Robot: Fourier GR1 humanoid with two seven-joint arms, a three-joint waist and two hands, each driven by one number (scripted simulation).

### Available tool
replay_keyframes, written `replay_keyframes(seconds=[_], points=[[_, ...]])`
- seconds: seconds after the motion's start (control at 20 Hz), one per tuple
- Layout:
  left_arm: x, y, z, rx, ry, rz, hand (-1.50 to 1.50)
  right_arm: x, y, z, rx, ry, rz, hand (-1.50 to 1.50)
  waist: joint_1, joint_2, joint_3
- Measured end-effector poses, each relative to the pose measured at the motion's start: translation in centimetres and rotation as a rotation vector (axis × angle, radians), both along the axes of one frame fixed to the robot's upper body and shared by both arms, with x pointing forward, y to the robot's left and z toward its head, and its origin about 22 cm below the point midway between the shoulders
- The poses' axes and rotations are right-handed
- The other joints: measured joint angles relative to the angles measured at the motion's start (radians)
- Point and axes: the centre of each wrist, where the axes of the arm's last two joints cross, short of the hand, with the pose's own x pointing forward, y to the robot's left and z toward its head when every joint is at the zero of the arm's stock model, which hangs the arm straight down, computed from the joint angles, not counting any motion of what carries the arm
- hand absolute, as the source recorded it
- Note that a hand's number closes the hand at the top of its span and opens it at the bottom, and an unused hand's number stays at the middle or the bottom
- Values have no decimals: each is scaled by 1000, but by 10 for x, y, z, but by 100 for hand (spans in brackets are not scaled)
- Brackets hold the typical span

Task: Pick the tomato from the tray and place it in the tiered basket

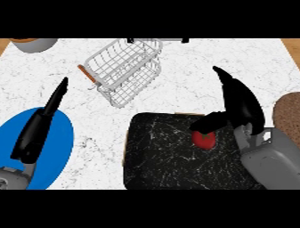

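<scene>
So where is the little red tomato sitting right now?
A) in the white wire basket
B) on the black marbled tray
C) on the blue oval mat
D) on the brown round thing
B: the little red tomato rests on the black marbled tray, beside the right hand; the white wire basket holds nothing.

You see a white marbled counter [178, 95] with wooden floor beyond its far corners. A blue oval plate [58, 133] lies at your lower left. A brown woven mat [298, 116] sits at the right edge, and a round bowl [34, 43] shows partly at the far left.
</scene>
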Motion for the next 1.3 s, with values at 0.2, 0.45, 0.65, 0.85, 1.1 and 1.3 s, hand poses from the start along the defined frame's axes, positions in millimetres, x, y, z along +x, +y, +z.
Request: replay_keyframes(seconds=[0.2,0.45,0.65,0.85,1.1,1.3], points=[[-3,0,0,-3,-2,-2,0,0,17,13,-90,53,17,-150,6,2,1],[-5,1,0,-3,-6,-6,0,6,40,14,-132,83,34,-150,6,5,3],[-5,-1,3,-9,-8,-11,0,17,56,7,-160,118,20,-150,8,7,4],[-5,0,2,-11,-9,-6,0,26,67,-9,-221,173,-1,-150,7,9,4],[-6,-2,2,-9,-11,-1,0,36,76,-31,-295,239,-45,-150,2,8,4],[-9,0,1,-13,-5,7,0,40,79,-46,-330,283,-77,-150,-3,7,5]])
